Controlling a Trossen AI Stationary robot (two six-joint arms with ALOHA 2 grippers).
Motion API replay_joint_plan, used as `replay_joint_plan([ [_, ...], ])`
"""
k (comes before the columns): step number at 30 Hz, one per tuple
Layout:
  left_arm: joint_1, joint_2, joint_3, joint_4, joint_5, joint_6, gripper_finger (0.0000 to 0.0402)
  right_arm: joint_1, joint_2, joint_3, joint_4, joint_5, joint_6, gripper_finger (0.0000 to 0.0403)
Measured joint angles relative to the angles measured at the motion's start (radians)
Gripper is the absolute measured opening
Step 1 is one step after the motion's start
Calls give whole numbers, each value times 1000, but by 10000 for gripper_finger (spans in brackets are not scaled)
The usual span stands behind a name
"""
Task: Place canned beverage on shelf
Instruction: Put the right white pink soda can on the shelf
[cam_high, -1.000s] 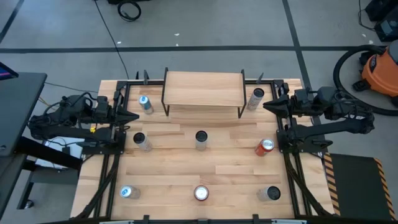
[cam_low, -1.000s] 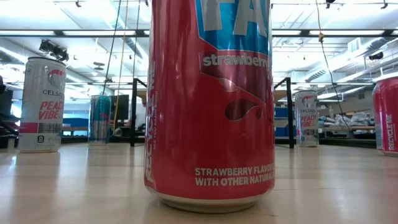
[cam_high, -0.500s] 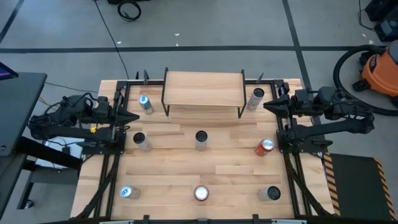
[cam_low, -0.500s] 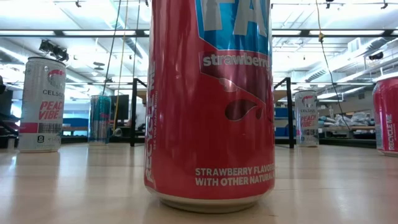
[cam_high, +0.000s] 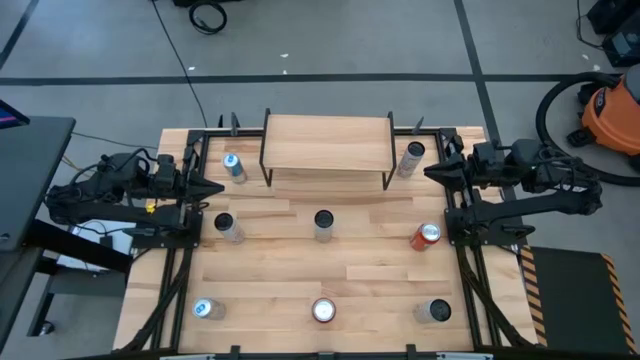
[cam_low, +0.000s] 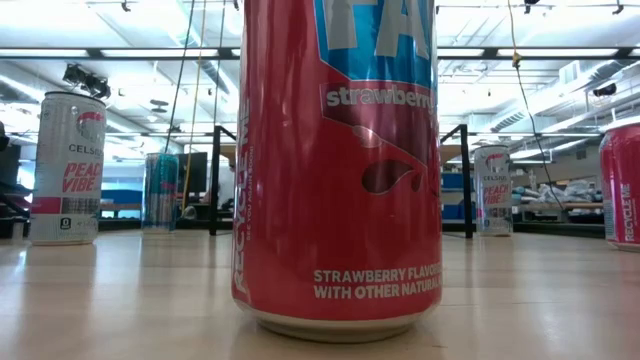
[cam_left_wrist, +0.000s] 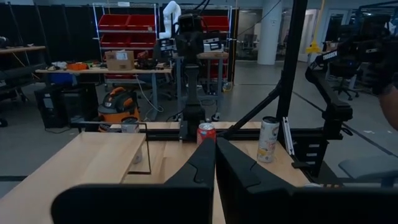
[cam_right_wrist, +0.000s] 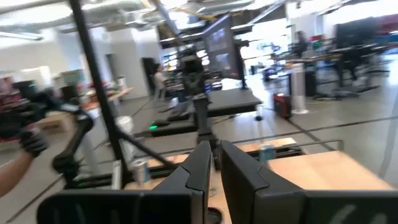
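The shelf (cam_high: 327, 143), a light wooden board on thin black legs, stands at the table's far middle; it also shows in the left wrist view (cam_left_wrist: 81, 165) and the right wrist view (cam_right_wrist: 311, 169). Several cans stand upright on the table: a blue-topped can (cam_high: 233, 166) left of the shelf, a pale can (cam_high: 412, 158) right of it, a red can (cam_high: 427, 236), and a red strawberry can (cam_high: 323, 311) (cam_low: 340, 170) at the near middle. My left gripper (cam_high: 218, 188) (cam_left_wrist: 215, 155) is shut and empty at the left edge. My right gripper (cam_high: 428, 170) (cam_right_wrist: 214, 157) is slightly open and empty at the right edge.
More cans stand in the middle row (cam_high: 229, 227) (cam_high: 323, 224) and the near row (cam_high: 207, 310) (cam_high: 435, 311). Black frame rails run along both table sides (cam_high: 185, 215) (cam_high: 462, 215). An orange vacuum (cam_high: 612, 110) stands on the floor beyond the right edge.
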Motion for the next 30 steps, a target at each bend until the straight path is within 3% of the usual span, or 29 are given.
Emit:
replay_joint_plan([
  [3,0,0,0,3,0,0,16,0,0,0,0,45,7,45],
  [14,0,0,0,3,0,-1,16,0,25,0,64,53,-3,45],
  [20,0,0,0,4,0,-5,16,-1,32,0,81,62,-136,45],
  [27,0,0,0,3,0,-17,16,-1,30,0,120,246,-211,45],
  [30,0,0,0,-6,0,-27,16,-1,29,0,119,269,-211,45],
])
